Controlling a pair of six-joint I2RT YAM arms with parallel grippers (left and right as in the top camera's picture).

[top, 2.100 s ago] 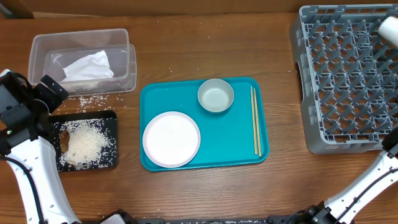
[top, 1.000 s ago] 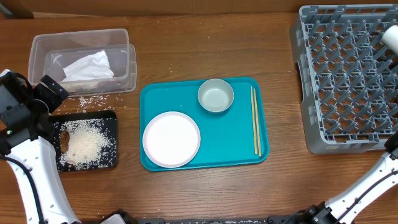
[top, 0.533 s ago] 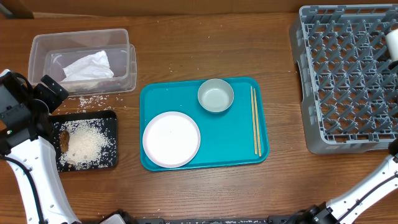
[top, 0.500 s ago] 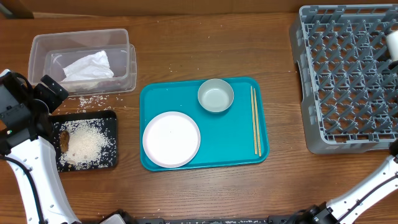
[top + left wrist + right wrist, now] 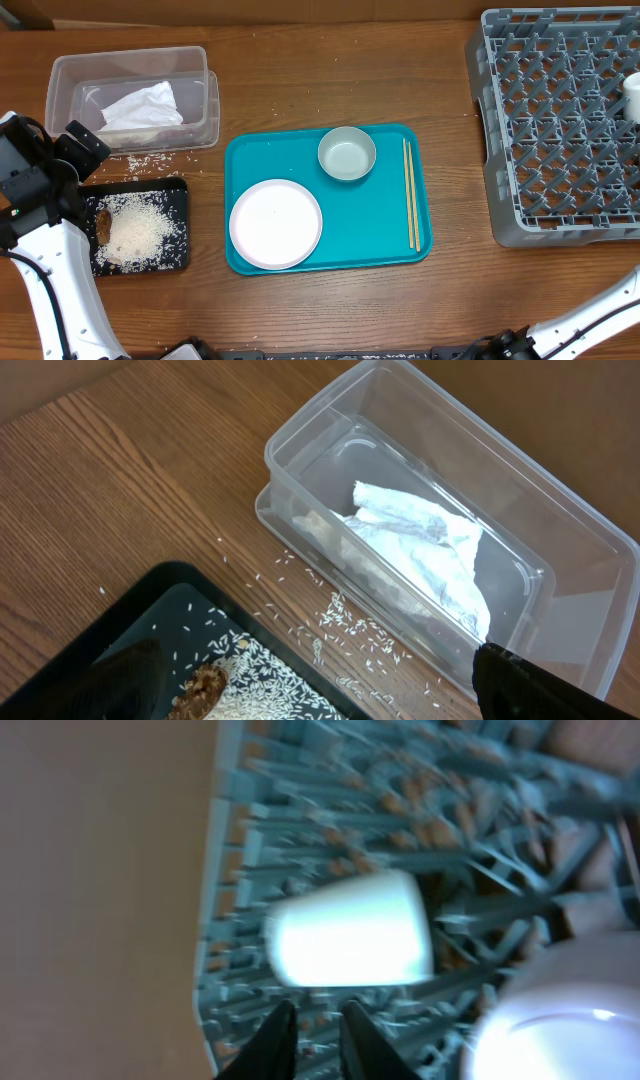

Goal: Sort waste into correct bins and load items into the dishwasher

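Wooden desk point(image 5: 330, 60) carries a grey dish rack point(image 5: 550, 130) at right, a small white cup point(image 5: 345, 940) lying on its pegs. Right claw point(image 5: 317, 1012) stands narrowly parted and empty near it; left claw point(image 5: 310, 660) gapes wide near the clear tub point(image 5: 560, 560).

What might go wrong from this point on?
The white cup seems to lie on its side across the pegs of the dish rack, just past the right gripper; it may roll or get nudged. Rice grains lie scattered between the clear tub and black tray, easily missed. The chopsticks lie flat, hard to pinch.
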